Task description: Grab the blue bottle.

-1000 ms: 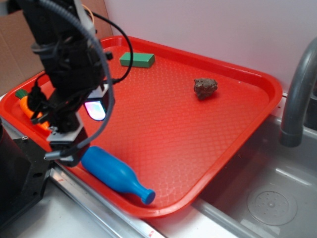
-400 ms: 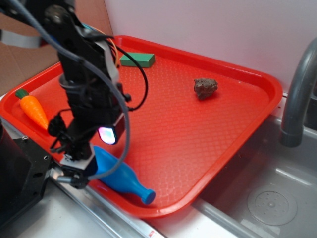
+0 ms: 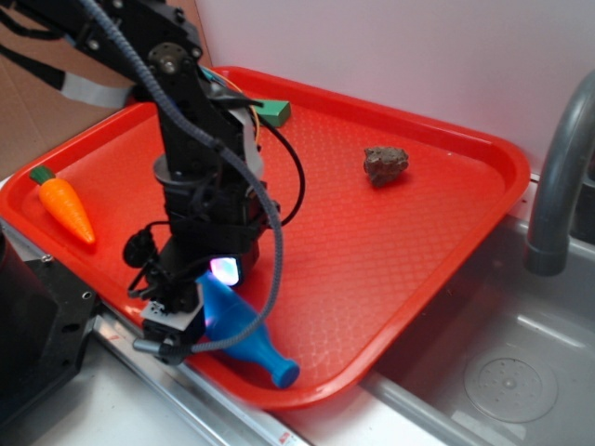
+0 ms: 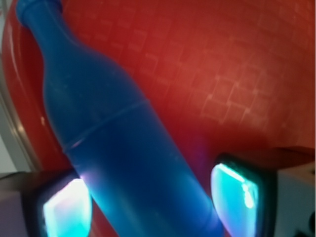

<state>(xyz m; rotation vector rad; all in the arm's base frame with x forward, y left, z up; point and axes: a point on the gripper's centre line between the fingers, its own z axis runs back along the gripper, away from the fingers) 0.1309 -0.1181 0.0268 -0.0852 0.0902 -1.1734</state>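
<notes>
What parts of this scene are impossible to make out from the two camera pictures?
- Exterior view: the arm covers the wide end of the blue bottle and most of the green block.
- Wrist view: the bottle's base runs off the bottom edge; its body fills the space between the glowing pads, so whether the pincer already squeezes it is unclear.
- Exterior view: the faucet is cut off at the right edge.

A: What's the setting?
B: Mock kitchen rig. Steel sink basin [image 3: 507, 372] with drain at 4 o'clock, grey faucet [image 3: 558, 186] at 3.
A: Anything else?
B: Red cafeteria tray [image 3: 446, 269] beside the sink; toy carrot [image 3: 63, 206] at 9, plain wall at 12.
</notes>
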